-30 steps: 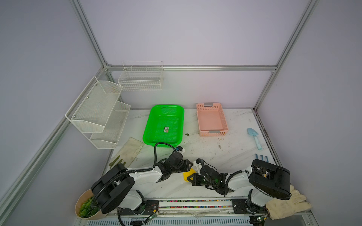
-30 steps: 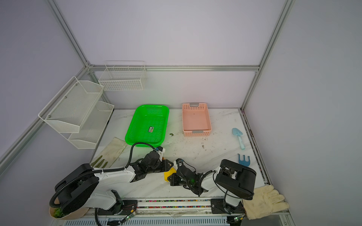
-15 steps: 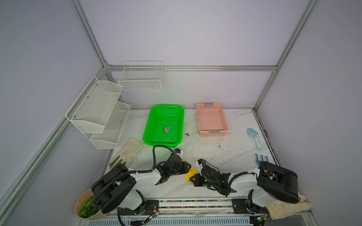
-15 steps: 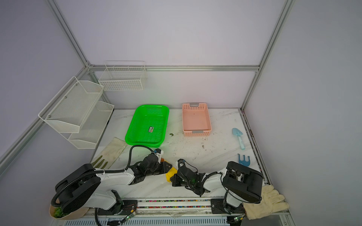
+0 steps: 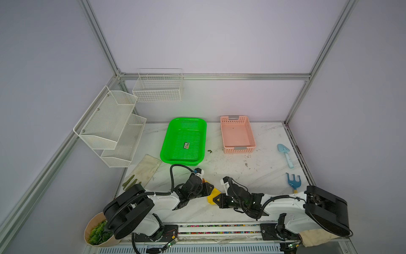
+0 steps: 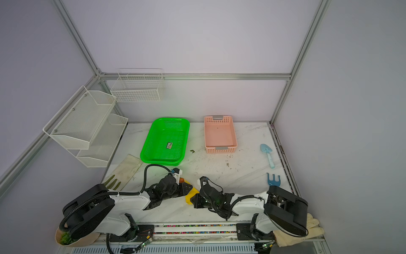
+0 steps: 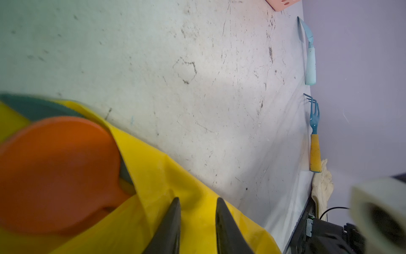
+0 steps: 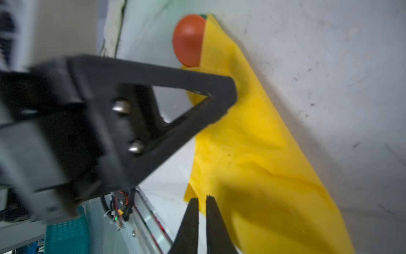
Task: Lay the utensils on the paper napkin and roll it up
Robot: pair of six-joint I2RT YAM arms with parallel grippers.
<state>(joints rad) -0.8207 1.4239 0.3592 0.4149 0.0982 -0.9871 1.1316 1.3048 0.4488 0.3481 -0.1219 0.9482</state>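
The paper napkin point(image 5: 212, 196) point(image 6: 190, 196) lies folded over the utensils near the front middle of the table. An orange spoon point(image 7: 57, 171) point(image 8: 187, 39) sticks out of its far end, with a dull teal piece point(image 7: 33, 107) beside it. The fork is hidden. My left gripper point(image 7: 196, 199) point(image 5: 209, 189) is open, its fingers a little apart and low over the napkin's fold. My right gripper point(image 8: 202, 196) point(image 5: 216, 199) sits at the napkin's near corner. Its jaws are open by a narrow slit, with nothing between them.
A green tray point(image 5: 167, 151) and a pink basket point(image 5: 239, 149) stand at the back. A light blue shovel point(image 5: 285, 155) and a blue rake point(image 5: 293, 182) lie along the right edge. Gloves point(image 5: 145, 169) lie at the left and wire shelves point(image 5: 109, 125) hang on the left wall.
My right arm has swung higher and to the right, and its jaws have parted a little. The left jaws have narrowed slightly. The napkin bundle stays between the two grippers.
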